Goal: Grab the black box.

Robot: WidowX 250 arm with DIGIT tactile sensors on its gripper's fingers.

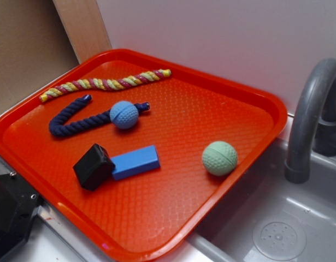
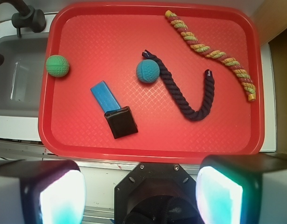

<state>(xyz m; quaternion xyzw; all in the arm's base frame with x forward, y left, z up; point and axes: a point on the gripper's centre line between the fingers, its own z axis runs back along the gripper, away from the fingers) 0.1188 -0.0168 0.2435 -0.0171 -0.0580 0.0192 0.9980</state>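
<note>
The black box (image 1: 93, 166) (image 2: 121, 122) is a small matte black block lying on the red tray (image 1: 173, 218) (image 2: 87, 28), near its front left edge. One end of a flat blue block (image 1: 135, 161) (image 2: 104, 96) touches it. My gripper (image 2: 141, 191) is open, its two pale fingers (image 2: 61, 198) wide apart with nothing between them. It hangs high above the counter, just outside the tray's near edge, well clear of the box. In the exterior view only a dark part of the arm shows at the bottom left corner.
On the tray lie a blue ball (image 1: 124, 114) (image 2: 147, 71), a green ball (image 1: 219, 158) (image 2: 57, 65), a navy rope (image 1: 75, 120) (image 2: 190, 98) and a red-yellow rope (image 1: 105, 83) (image 2: 211, 49). A grey sink (image 1: 277, 229) with a faucet (image 1: 312, 109) adjoins the tray.
</note>
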